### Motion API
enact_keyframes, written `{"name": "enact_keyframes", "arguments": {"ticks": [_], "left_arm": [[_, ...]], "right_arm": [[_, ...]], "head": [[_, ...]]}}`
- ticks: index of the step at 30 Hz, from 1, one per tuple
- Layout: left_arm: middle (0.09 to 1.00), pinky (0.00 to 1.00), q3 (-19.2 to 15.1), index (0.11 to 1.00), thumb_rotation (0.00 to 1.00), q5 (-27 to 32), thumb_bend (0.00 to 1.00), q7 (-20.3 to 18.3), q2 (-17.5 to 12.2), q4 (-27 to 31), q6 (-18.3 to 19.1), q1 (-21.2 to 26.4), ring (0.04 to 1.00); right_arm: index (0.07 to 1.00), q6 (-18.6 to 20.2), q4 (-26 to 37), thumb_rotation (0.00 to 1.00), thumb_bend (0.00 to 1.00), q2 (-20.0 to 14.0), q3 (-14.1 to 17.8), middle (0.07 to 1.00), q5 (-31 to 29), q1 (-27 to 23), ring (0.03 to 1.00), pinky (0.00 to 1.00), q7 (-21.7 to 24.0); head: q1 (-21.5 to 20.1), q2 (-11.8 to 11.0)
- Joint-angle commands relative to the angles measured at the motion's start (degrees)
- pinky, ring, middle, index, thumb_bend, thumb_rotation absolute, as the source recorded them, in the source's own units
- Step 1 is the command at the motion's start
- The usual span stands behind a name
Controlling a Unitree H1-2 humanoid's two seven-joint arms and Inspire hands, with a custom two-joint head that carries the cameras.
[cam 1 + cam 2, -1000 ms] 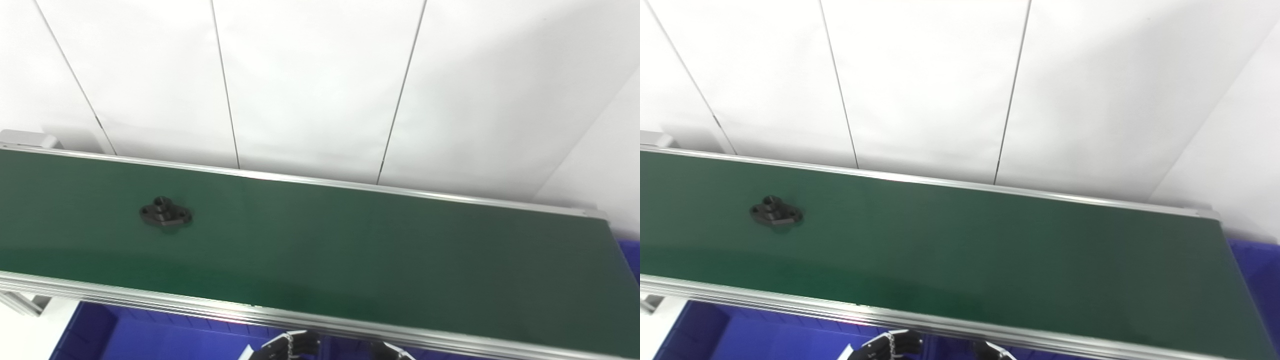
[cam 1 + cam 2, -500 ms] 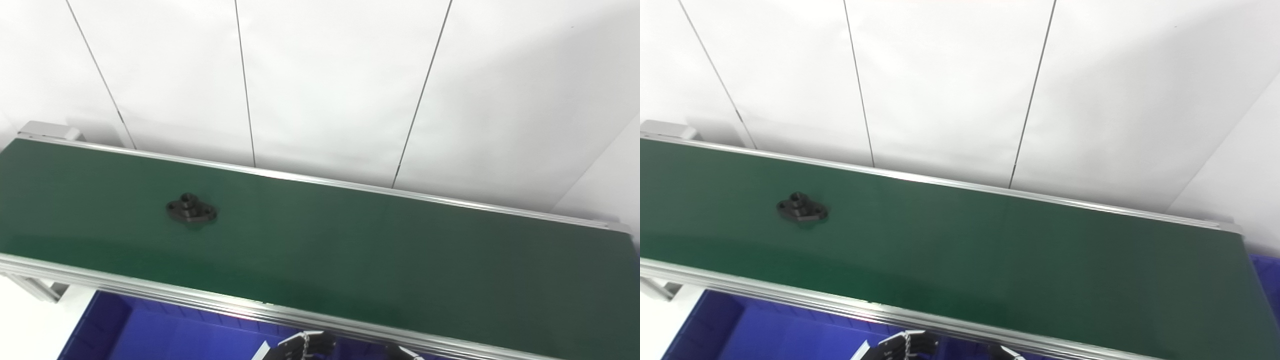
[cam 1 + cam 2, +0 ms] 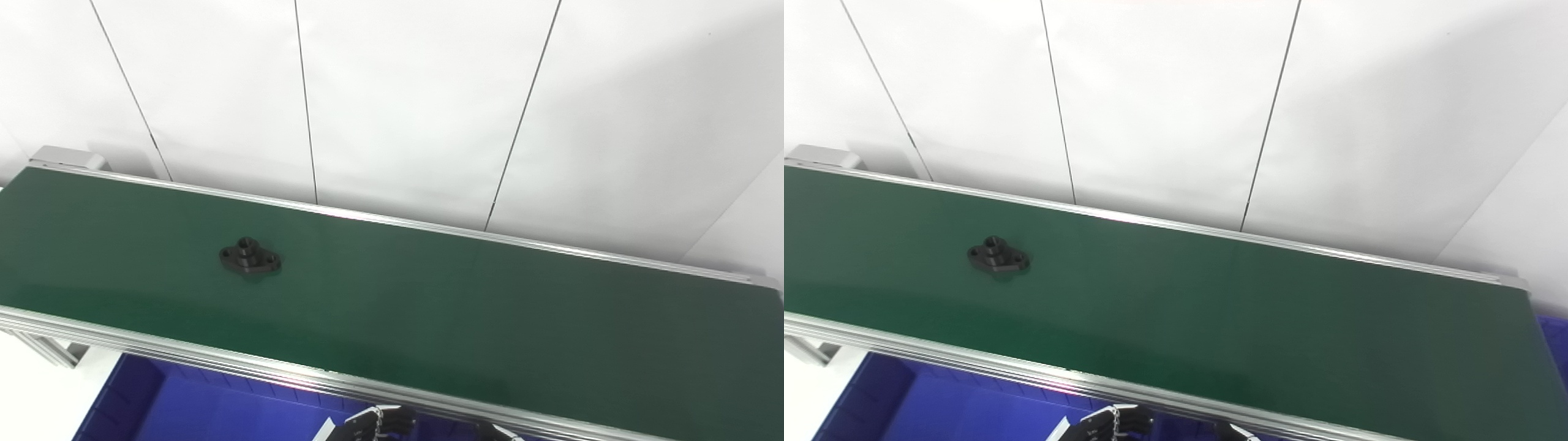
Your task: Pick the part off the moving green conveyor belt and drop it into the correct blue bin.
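Black flanged part (image 3: 250, 260) lies flat on green conveyor belt (image 3: 465, 306), left-centre of frame, raised hub up, midway between belt rails.

Left hand (image 3: 375, 424) and right hand (image 3: 499, 433) only peek in at bottom edge, below near rail, well apart from part; finger state cannot tell.

Blue bin (image 3: 202, 410) shows under belt at lower left.

Risks:
- Belt moving: mistimed reach lands beside part.
- Low flange: fingers may slip off or push it aside.
- Hands must clear near rail.
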State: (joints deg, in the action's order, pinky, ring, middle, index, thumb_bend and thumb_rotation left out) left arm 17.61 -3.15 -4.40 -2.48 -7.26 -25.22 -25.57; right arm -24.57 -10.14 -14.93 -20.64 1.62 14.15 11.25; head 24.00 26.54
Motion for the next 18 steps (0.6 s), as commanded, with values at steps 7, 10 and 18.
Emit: {"name": "enact_keyframes", "arguments": {"ticks": [7, 10, 18], "left_arm": [[0.761, 0.68, 0.84, 0.737, 0.77, 0.01, 0.92, 1.46, -1.03, 2.05, -1.70, -0.33, 0.756], [0.763, 0.69, 0.96, 0.741, 0.77, 0.33, 0.92, 1.39, -1.23, 2.19, -1.70, -0.53, 0.758], [0.766, 0.68, 1.09, 0.740, 0.76, 0.51, 0.92, 1.26, -1.10, 2.41, -1.70, -0.62, 0.759]], "right_arm": [[0.781, -2.36, 10.23, 0.74, 0.80, 0.49, 3.06, 0.802, -3.81, 3.61, 0.751, 0.60, 6.56], [0.778, -2.36, 12.92, 0.71, 0.79, 2.71, 6.83, 0.798, -6.85, 5.11, 0.753, 0.61, 12.90], [0.807, -2.36, 19.09, 0.71, 0.79, 13.40, 22.13, 0.821, -15.75, 7.62, 0.791, 0.67, 35.29]], "head": [[-0.54, 0.70], [-0.70, 0.83], [-0.96, 1.14]]}}
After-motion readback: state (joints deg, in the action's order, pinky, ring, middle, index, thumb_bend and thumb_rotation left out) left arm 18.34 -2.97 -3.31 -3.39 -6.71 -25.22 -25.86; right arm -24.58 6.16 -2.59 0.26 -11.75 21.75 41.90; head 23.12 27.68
